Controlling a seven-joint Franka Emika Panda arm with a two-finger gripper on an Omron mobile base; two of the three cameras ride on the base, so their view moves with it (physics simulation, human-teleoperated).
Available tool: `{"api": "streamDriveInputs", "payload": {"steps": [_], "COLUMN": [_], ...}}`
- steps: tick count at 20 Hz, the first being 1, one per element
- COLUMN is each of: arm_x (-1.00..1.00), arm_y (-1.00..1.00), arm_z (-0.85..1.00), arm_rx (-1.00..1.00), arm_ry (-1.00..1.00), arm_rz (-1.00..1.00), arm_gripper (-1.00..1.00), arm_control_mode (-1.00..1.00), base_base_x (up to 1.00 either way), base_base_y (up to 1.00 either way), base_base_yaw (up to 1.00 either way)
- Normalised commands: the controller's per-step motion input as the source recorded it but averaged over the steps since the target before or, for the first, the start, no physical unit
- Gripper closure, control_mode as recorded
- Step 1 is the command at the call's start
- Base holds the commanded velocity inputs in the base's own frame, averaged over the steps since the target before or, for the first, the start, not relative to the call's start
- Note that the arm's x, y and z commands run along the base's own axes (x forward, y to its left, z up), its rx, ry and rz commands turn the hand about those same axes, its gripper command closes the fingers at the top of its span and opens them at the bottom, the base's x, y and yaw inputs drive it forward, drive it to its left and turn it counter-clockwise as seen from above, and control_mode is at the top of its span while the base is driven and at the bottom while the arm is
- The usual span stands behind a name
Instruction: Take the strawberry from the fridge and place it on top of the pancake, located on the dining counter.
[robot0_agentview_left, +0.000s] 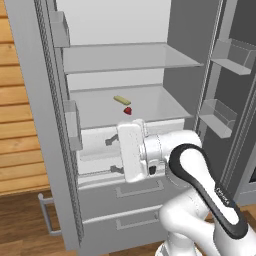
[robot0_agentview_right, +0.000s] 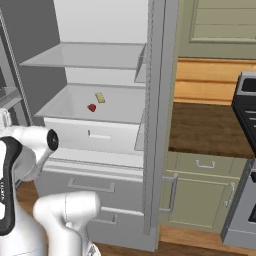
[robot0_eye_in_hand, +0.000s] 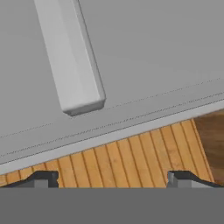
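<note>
On the far left stand the warm wooden plank wall (robot0_agentview_left: 17, 100) and the open left door of the tall light-grey fridge (robot0_agentview_left: 115, 65), small grey bins on its inner face. Moving in, the white shelved interior opens up, and there on the lower shelf sits the tiny red cone-shaped strawberry (robot0_agentview_left: 128, 111), just beside a pale yellow flat bar-shaped item (robot0_agentview_left: 121, 100) that lies a touch further back. Nothing is touching the fruit. Below and in front of that shelf hangs the white arm's two-finger gripper (robot0_agentview_left: 113, 155), level with the white crisper drawer, its dark fingertips (robot0_agentview_left: 111, 140) spread wide apart, gripping nothing. In the hand view those tips (robot0_eye_in_hand: 43, 178) frame a grey fridge panel with a bar and the plank wall. Further right, the other fridge door, then a dark brown countertop (robot0_agentview_right: 207, 127) over green cabinets (robot0_agentview_right: 200, 190).
</note>
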Motion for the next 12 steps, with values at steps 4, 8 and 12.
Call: {"api": "streamDriveInputs", "payload": {"steps": [4,8,12], "arm_x": [0.46,0.32,0.02], "arm_y": [-0.99,-0.97,-0.81], "arm_z": [0.00,0.00,-0.01], "arm_rx": [-0.43,-0.67,-0.70], "arm_ry": [0.00,0.02,0.01], "arm_rz": [0.00,0.00,0.00], "arm_gripper": [-1.00,-1.00,-1.00], "arm_control_mode": [-1.00,-1.00,-1.00], "base_base_x": [0.00,0.00,0.00], "base_base_y": [0.00,0.00,0.00], "base_base_yaw": [0.00,0.00,0.00]}}
